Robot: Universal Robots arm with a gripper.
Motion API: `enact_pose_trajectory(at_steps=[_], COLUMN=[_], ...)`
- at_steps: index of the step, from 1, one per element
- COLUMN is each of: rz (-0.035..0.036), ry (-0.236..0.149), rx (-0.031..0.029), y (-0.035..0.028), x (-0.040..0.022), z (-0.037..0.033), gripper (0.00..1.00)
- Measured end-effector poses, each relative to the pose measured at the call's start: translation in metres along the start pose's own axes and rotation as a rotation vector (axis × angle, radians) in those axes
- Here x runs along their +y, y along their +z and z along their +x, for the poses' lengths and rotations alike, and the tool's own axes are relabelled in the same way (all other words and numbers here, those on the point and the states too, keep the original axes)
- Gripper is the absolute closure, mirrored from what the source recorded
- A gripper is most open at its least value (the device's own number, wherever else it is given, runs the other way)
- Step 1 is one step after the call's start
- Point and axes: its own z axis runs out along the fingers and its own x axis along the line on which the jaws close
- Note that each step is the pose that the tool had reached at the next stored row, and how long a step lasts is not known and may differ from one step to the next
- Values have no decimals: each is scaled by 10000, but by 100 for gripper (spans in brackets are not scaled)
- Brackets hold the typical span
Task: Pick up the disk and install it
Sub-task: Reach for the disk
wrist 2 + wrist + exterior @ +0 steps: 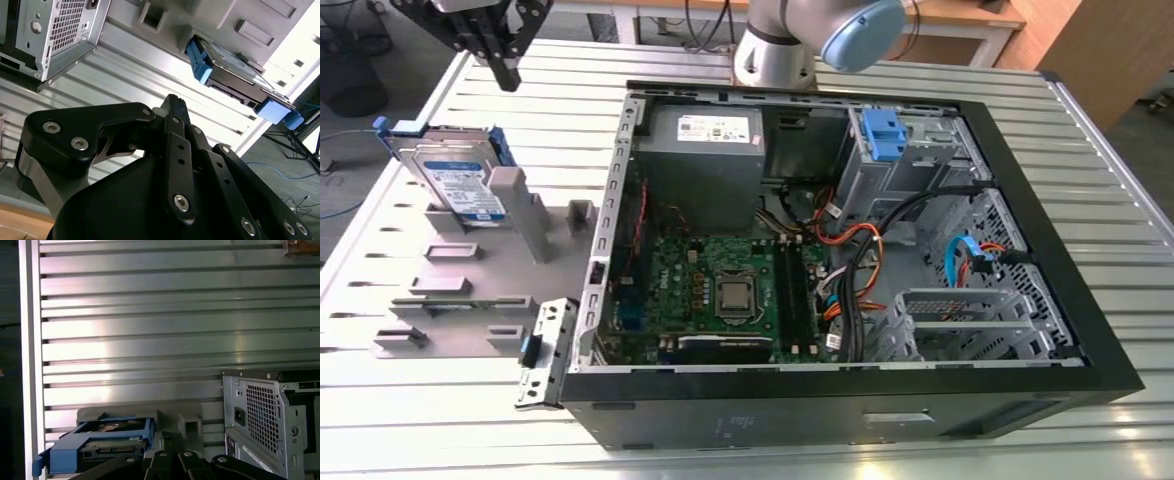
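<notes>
Gripper point(507, 78) is hanging empty from the arm point(801, 40), fingertips closed together and pointing down, off the open computer case's point(854, 280) far corner. The disk point(454, 180) is standing upright in a grey rack point(520, 215) beside that case, below the gripper and apart from it.
</notes>
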Motion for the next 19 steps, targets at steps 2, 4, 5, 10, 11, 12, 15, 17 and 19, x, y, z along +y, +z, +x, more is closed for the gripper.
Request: enact_pose_trajectory(at_steps=[2,4,5,10,11,12,15,17,19], rz=[1,0,1,0,1,1,2,3,4], ry=[-2,-1,0,-1,0,-1,-1,-1,0], rx=[0,0,0,0,0,0,1,0,0], y=[3,7,8,18,20,22,28,34,39], x=[-5,-9,-11,-21,-23,-25,-30,-33,-37], z=[63,122,151,289,315,340,407,441,473], gripper=[89,89,89,89,89,89,89,89,89])
